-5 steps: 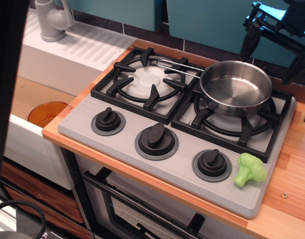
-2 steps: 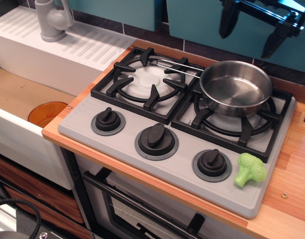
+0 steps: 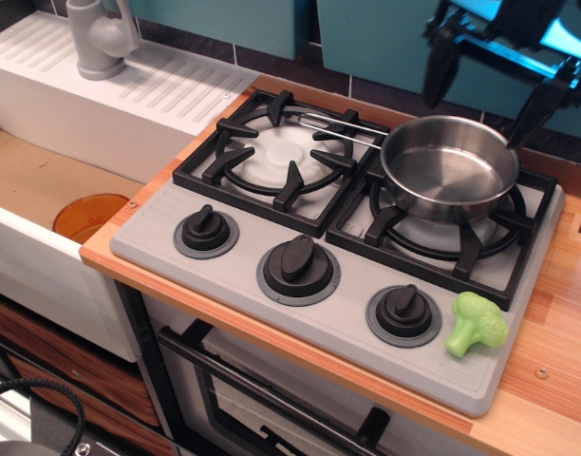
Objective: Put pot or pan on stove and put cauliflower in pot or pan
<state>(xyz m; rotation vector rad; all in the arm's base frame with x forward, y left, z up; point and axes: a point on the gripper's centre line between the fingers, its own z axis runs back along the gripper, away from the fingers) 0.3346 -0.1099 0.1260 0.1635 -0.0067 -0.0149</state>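
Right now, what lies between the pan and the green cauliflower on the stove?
In the only view, the front bar of the right burner grate and bare grey stove surface lie between the pan and the cauliflower.

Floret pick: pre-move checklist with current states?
1. Pan seated on the right burner of the stove: ok.
2. Pan empty, ready to receive: ok.
3. Floret reachable on the stove's front right corner, beside the right knob: ok.
4. Claw open, empty: ok.
5. Claw over the floret: not ok, it hangs above the pan's far rim.
6. Floret's stability lying on its side: cannot tell.
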